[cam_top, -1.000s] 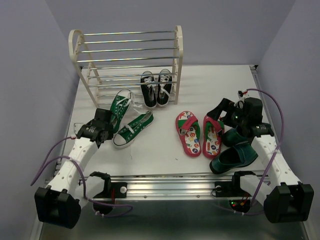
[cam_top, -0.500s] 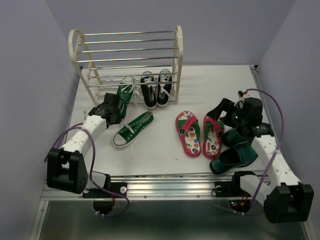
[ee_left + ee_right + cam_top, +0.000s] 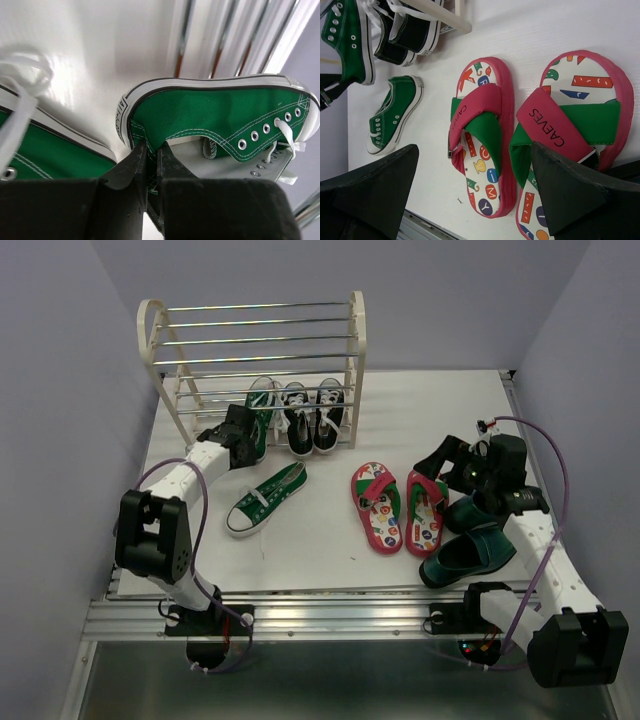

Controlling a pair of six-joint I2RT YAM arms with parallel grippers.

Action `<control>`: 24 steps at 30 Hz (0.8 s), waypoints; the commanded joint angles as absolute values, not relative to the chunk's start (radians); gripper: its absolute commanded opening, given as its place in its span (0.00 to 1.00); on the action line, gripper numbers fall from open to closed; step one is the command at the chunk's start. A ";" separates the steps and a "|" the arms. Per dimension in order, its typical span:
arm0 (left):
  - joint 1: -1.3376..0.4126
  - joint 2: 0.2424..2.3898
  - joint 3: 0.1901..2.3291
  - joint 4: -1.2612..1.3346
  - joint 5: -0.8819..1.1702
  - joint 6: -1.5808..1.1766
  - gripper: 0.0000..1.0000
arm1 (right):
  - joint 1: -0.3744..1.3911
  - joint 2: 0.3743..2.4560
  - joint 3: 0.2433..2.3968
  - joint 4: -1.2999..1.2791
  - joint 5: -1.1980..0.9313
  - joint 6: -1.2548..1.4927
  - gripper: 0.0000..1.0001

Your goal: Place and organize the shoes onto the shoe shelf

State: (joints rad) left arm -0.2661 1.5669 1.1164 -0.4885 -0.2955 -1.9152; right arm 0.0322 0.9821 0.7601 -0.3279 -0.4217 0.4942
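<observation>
My left gripper [image 3: 240,436] is shut on the heel collar of a green white-laced sneaker [image 3: 259,403], held at the shoe shelf's [image 3: 255,345] bottom tier beside the black sneakers [image 3: 311,416]. In the left wrist view the fingers [image 3: 135,160] pinch the green sneaker's [image 3: 210,110] canvas, with chrome bars behind. The second green sneaker [image 3: 265,498] lies on the table. My right gripper [image 3: 440,464] hangs open over the red-pink flip-flops [image 3: 398,508]. In the right wrist view it [image 3: 474,150] is empty above the flip-flops [image 3: 482,130].
Two dark teal loafers [image 3: 468,545] are piled at the near right, under my right arm. The shelf's cream side frame [image 3: 357,360] stands just right of the black pair. Purple walls close in both sides of the white table [image 3: 420,410].
My left arm has carried the green sneaker away from the table's left side and back to the shelf, beside the black pair. The right arm has not moved.
</observation>
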 commanded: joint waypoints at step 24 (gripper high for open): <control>-0.322 1.782 1.419 -0.523 -0.282 -2.109 0.07 | 0.032 0.936 0.787 -0.307 -0.431 0.491 1.00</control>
